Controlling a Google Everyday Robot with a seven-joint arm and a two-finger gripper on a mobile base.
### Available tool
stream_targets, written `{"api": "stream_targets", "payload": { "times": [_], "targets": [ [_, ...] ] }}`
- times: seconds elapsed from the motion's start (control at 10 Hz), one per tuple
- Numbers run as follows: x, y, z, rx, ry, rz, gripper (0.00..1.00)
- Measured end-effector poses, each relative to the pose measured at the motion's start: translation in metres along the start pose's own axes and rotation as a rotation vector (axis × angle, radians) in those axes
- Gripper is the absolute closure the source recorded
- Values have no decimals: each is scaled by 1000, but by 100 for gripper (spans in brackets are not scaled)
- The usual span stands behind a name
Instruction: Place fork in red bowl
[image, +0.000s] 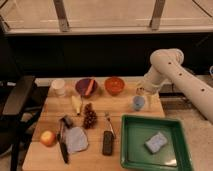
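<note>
The fork (109, 124) is small, thin and silvery. It lies on the wooden table just left of the green tray. The red bowl (114, 85) is orange-red and stands at the back middle of the table, with nothing visible in it. My gripper (140, 91) hangs at the end of the white arm (172, 70), at the table's back right. It is right of the red bowl, just above the light-blue cup (138, 103), and well behind the fork.
A maroon bowl (86, 86) holding an orange stick and a white cup (59, 87) stand left of the red bowl. Banana (76, 104), grapes (89, 118), apple (48, 138), black-handled knife (63, 146), grey cloth (76, 140) and black bar (107, 143) lie in front. The green tray (131, 150) holds a sponge (156, 142). A chair (19, 97) stands left.
</note>
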Motion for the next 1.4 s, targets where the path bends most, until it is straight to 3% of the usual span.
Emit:
{"api": "stream_targets", "payload": {
  "times": [0.2,0.5,0.7,0.9,1.0,1.1,1.4],
  "targets": [
    [-6,-6,2,-16,0,-64,20],
    [-40,-30,12,-41,-9,-252,20],
    [-69,-46,24,-55,-16,-407,20],
    [-92,-55,34,-46,-22,-556,20],
    [-108,-58,40,-42,-42,-699,20],
    [-116,-58,44,-39,-54,-783,20],
    [-127,-60,48,-36,-69,-879,20]
  ]
}}
